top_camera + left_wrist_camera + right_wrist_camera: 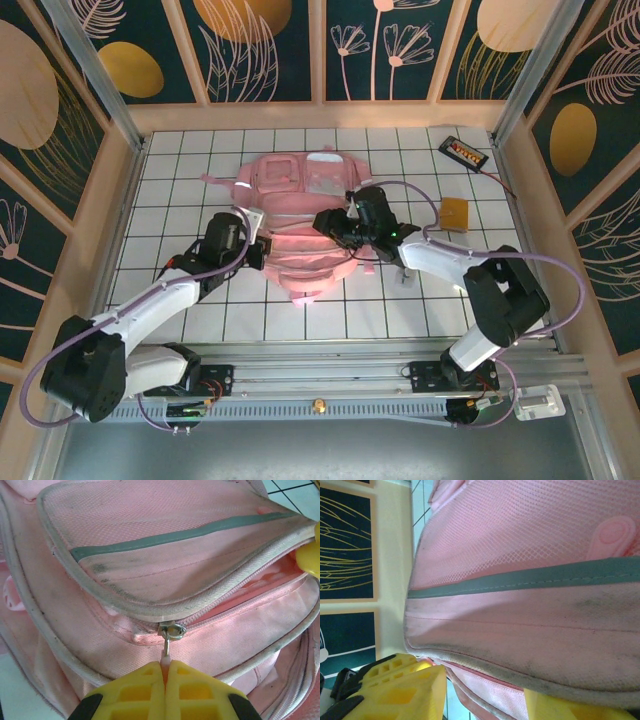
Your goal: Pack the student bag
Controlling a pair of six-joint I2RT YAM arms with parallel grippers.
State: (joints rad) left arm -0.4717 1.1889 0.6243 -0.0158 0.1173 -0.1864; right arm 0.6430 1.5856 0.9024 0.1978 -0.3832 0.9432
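**Overhead and wrist views, as I read them from the remote console.**

(a) White gridded surface [170, 180], walled by patterned panels [260, 50].

(b) The student bag [300, 200], pink, lies flat at the centre of the surface between the two arms. A grey reflective strip [175, 535] crosses its front pocket flap [165, 505]. The zip beneath that flap stands partly open.

(c) Right fingers [405, 690], yellow, stand moderately apart astride the flap's piped rim, over the bag's right half. In the left wrist view one tip sits at the pocket mouth. Whether they press on the fabric I cannot tell, as the rim hides the contact.

(d) Left fingers [145, 690], yellow, are closed tight at the bag's left side, pinching the tab of the zip pull [169, 640].

(e) Orange-brown square pad [455, 213], on the surface to the right of the bag and apart from it.

(f) Black rectangular item [465, 152] with a lead, at the far right corner.

(g) The zip pull, metal, hangs from its slider at the end of the open zip.
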